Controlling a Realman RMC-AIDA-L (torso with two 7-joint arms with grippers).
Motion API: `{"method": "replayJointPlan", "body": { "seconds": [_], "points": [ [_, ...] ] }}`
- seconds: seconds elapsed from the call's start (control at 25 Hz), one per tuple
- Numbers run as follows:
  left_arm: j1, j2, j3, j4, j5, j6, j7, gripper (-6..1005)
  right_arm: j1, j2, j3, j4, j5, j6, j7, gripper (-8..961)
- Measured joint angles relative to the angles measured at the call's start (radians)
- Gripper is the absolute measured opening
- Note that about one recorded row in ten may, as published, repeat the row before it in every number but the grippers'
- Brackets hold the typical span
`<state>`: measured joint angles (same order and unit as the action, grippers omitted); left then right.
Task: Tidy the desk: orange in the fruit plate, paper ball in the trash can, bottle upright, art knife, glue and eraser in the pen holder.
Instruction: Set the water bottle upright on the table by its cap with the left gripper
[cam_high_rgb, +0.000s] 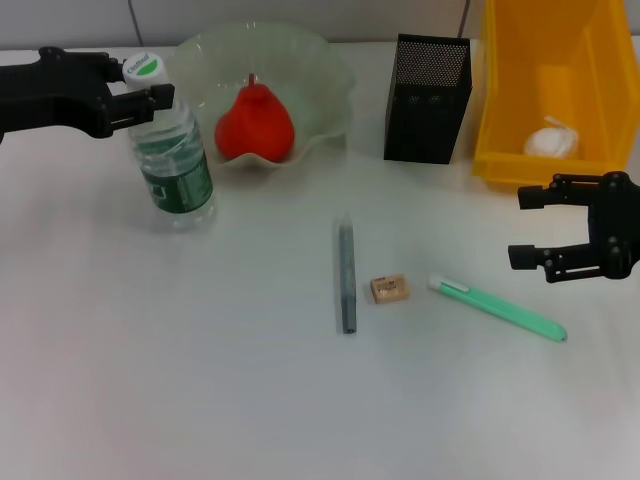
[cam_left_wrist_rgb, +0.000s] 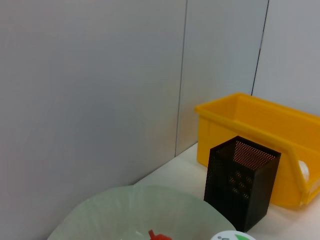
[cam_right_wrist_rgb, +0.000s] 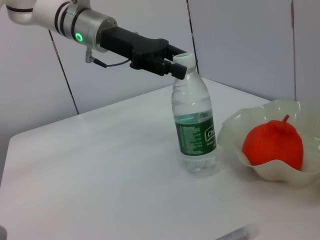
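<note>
The bottle (cam_high_rgb: 177, 160) stands upright at the left, and my left gripper (cam_high_rgb: 145, 82) is shut on it at its white cap (cam_right_wrist_rgb: 183, 61). The orange (cam_high_rgb: 255, 125) lies in the fruit plate (cam_high_rgb: 330, 70). The paper ball (cam_high_rgb: 552, 140) rests in the yellow trash can (cam_high_rgb: 590, 60). On the table lie the grey art knife (cam_high_rgb: 346, 275), the tan eraser (cam_high_rgb: 389, 289) and the mint-green glue (cam_high_rgb: 497, 296). The black mesh pen holder (cam_high_rgb: 428, 98) stands behind them. My right gripper (cam_high_rgb: 535, 225) hovers open at the right, just beyond the glue, holding nothing.
The pen holder (cam_left_wrist_rgb: 241, 182) stands between the fruit plate (cam_left_wrist_rgb: 100, 210) and the trash can (cam_left_wrist_rgb: 260, 125), close to a grey wall at the back. The bottle (cam_right_wrist_rgb: 194, 127) stands close to the fruit plate (cam_right_wrist_rgb: 230, 130).
</note>
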<state>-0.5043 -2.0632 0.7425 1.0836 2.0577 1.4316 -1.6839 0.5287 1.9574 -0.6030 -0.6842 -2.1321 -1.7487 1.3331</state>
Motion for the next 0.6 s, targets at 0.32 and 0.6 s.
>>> {"method": "replayJointPlan", "body": {
  "seconds": [0.32, 0.6],
  "points": [
    [-0.001, 0.000, -0.001, -0.024, 0.000, -0.014, 0.008, 469, 0.004, 0.000, 0.002, 0.000, 0.000, 0.000, 0.000, 836],
    [0.000, 0.000, -0.004, -0.025, -0.003, -0.020, 0.011, 526, 0.007, -0.003, 0.002, 0.000, 0.000, 0.000, 0.000, 836]
  ]
}}
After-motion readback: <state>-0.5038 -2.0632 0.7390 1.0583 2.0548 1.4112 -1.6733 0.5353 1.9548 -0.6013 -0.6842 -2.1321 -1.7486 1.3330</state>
